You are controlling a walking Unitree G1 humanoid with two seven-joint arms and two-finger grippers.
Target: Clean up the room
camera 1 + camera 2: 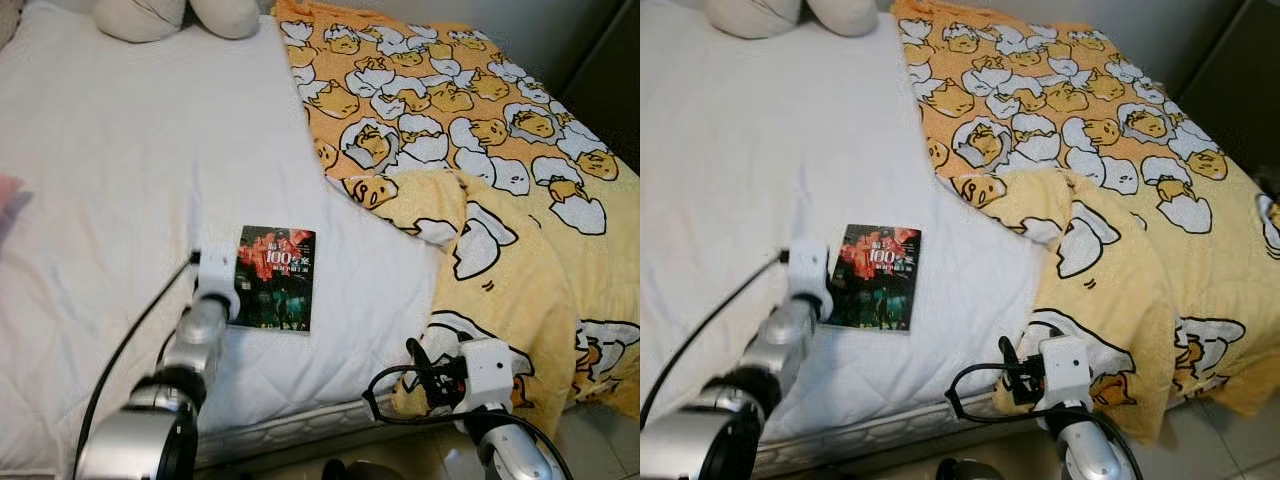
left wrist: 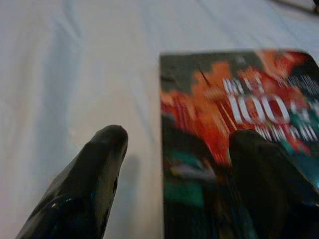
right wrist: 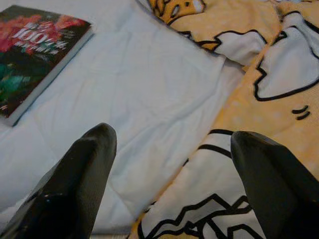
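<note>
The bed [image 1: 110, 190] wears matt white quilted cloth, softly stitched. The blanket [image 1: 500, 170] is soft printed fabric, perhaps fleece. The book [image 1: 275, 278] has a glossy paper cover. The left pincer [image 2: 174, 174] has smooth, slightly shiny black fingers [image 2: 84, 189]; the arms are brushed silver metal.

Two black fingers [image 3: 75, 184] spread apart over white sheet [image 3: 134, 99]; yellow blanket [image 3: 259, 59] beside; book [image 3: 35, 50] beyond.

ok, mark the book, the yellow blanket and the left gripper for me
book [image 1: 276, 279], left eye view, middle of the cover.
yellow blanket [image 1: 450, 110], left eye view, patterned top.
left gripper [image 2: 174, 137], left wrist view, midway between fingertips, straddling the book's edge.
</note>
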